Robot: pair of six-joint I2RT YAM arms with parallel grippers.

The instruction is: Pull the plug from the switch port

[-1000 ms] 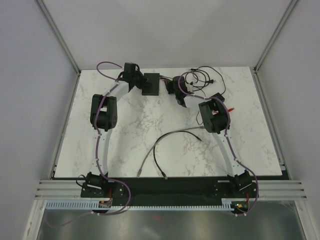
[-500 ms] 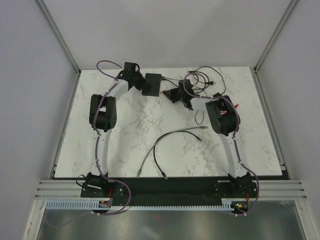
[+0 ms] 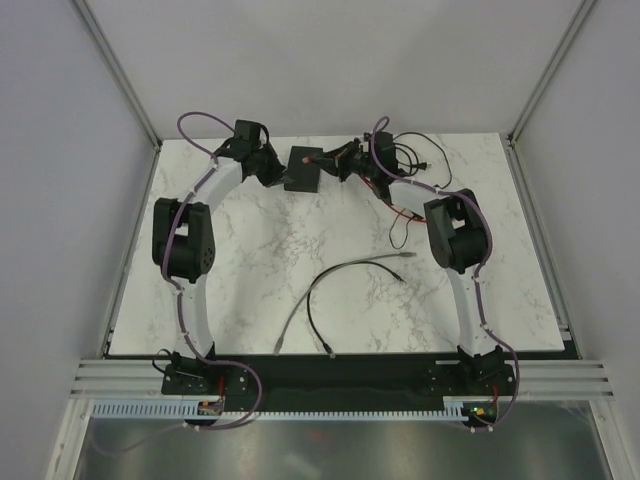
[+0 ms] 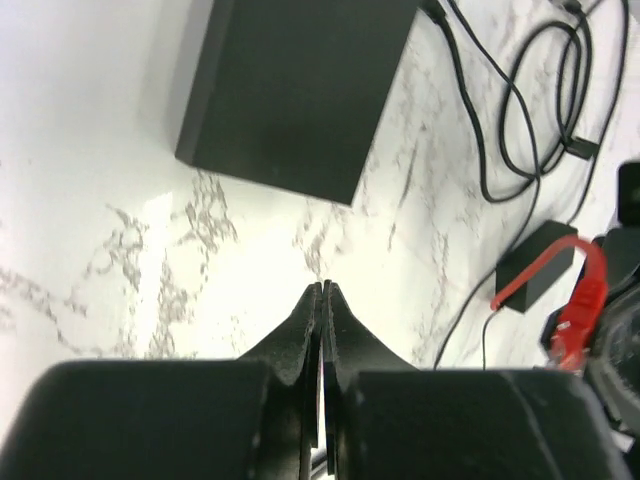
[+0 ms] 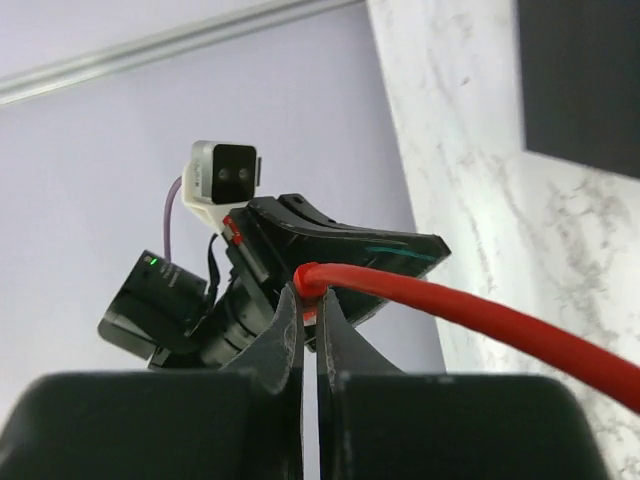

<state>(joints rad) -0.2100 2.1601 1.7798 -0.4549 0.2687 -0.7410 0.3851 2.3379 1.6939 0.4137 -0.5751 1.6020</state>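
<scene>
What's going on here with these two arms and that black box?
Both arms are at the switch, at the far side of the table. The right gripper is shut on the end of a red cable, held beside the switch. The cable end looks clear of the box, though the plug itself is hidden in the grip. The left gripper is shut on nothing, near the switch's other side and not touching it.

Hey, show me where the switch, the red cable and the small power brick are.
switch [image 4: 300, 90]: left wrist view, middle of its flat top.
red cable [image 5: 480, 318]: right wrist view, midway along its visible run.
power brick [image 4: 530, 258]: left wrist view, its top face.
</scene>
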